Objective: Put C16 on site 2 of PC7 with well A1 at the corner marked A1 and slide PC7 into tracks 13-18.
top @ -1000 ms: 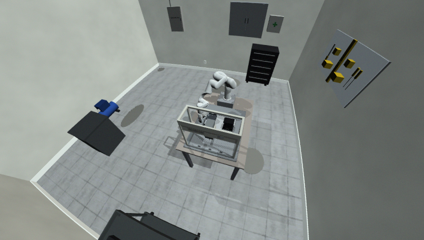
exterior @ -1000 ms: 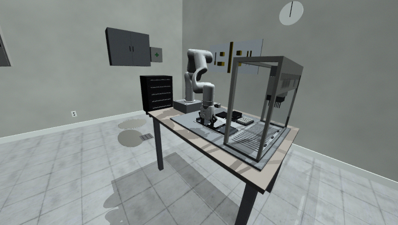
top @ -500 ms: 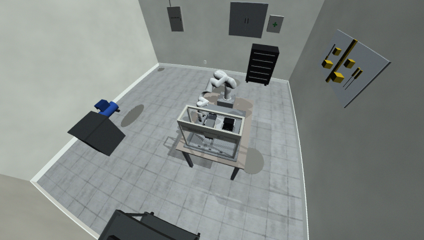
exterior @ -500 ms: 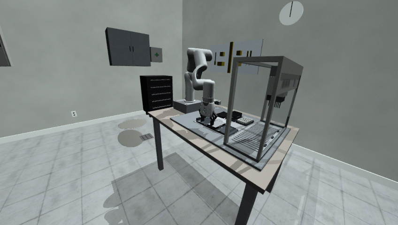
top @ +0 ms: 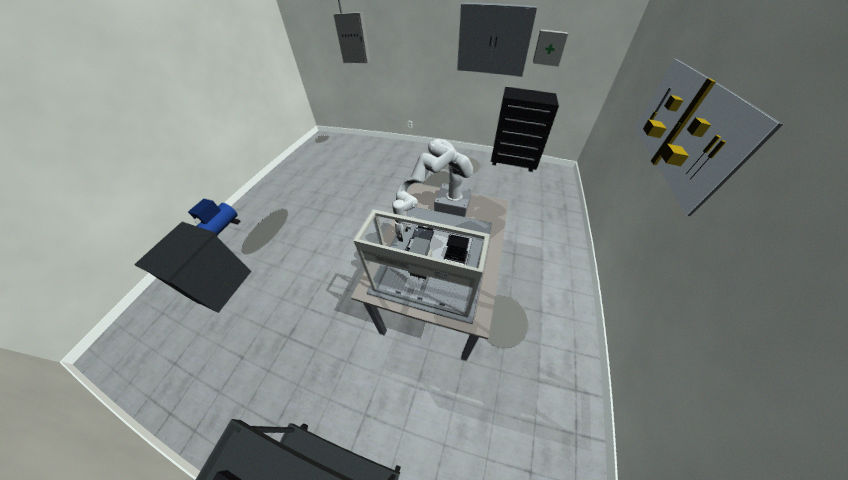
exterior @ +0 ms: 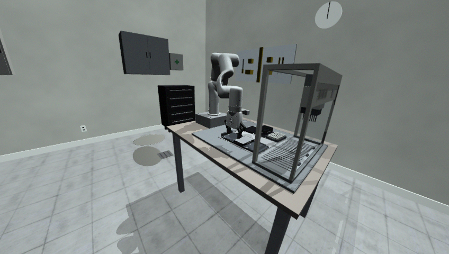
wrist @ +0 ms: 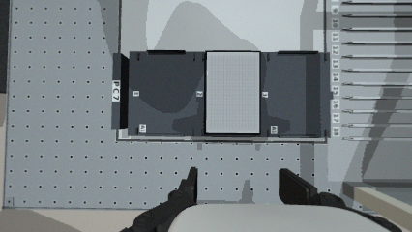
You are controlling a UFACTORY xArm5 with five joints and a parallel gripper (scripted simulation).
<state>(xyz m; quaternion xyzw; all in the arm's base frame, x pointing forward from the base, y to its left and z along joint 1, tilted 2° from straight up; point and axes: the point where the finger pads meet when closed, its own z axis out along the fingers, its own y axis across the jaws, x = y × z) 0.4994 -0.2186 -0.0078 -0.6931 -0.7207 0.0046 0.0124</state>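
Observation:
In the wrist view the dark carrier PC7 (wrist: 164,87) lies on the perforated apron (wrist: 58,159). Its labelled handle (wrist: 116,91) is at the left. Its right end is beside track numbers 13-18 (wrist: 336,97). The white 384-well plate C16 (wrist: 233,93) (exterior: 244,139) lies on site 2, within the site's outline. Its labels and the A1 mark under it are hidden. Sites 1 and 3 are bare. My gripper (wrist: 237,182) (exterior: 234,131) is open and empty. It hangs above the apron beside the carrier's long side.
The rails (wrist: 377,70) (exterior: 283,151) lie to the right inside the instrument's open frame (exterior: 261,110) (top: 416,254). The black deep-well block C51 (exterior: 267,128) (top: 458,248) and the 96-well plate C15 (exterior: 276,135) sit in their nests beyond the carrier.

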